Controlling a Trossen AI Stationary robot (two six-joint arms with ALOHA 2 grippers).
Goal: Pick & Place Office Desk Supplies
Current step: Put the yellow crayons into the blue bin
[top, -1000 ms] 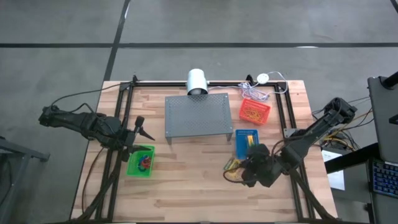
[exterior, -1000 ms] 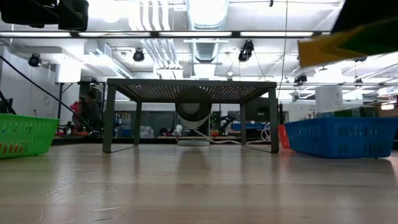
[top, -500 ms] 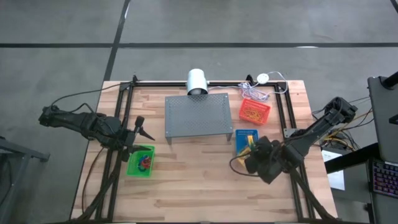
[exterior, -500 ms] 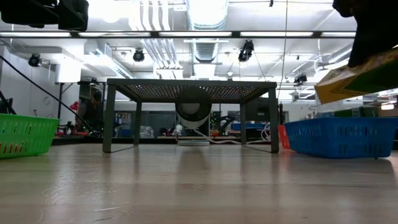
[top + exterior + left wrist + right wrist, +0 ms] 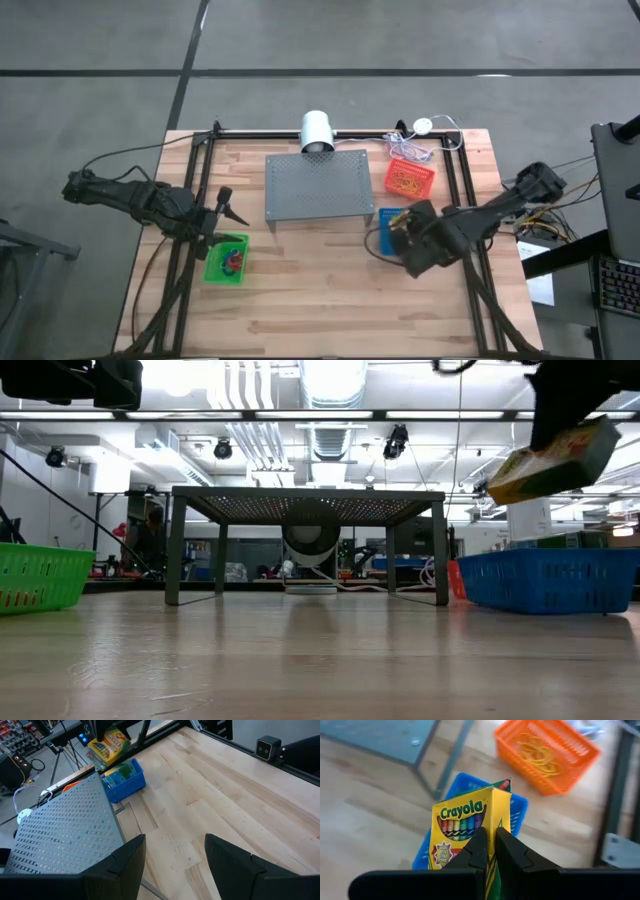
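My right gripper (image 5: 405,235) is shut on the green-and-yellow crayon box (image 5: 470,827), which it holds in the air over the blue mesh basket (image 5: 386,216). The box also shows in the low view (image 5: 555,458), tilted, and in the left wrist view (image 5: 109,747). My left gripper (image 5: 175,865) is open and empty, above the table beside the green basket (image 5: 226,260). That basket holds small red and blue bands (image 5: 233,260). Tan rubber bands (image 5: 537,755) lie in the orange basket (image 5: 409,179). My right gripper pinches the crayon box between its two fingers at the end nearest the wrist (image 5: 491,846). The fingers (image 5: 512,857) hide the exact place. They come slanting from the table's right side. The box is lifted clear and tilted (image 5: 555,458), above the blue basket (image 5: 545,580).
The grey perforated metal stand (image 5: 318,186) stands at the table's far middle, left of the blue basket. A white cylinder (image 5: 317,130) and cables (image 5: 420,140) lie at the far edge. Black frame rails (image 5: 455,190) run along the table's sides. Bare wood lies at the near middle (image 5: 310,290).
My right gripper has carried the crayon box toward the table's far edge, from in front of the blue basket to over it. The box has stayed in the air and now sits more tilted in the low view.
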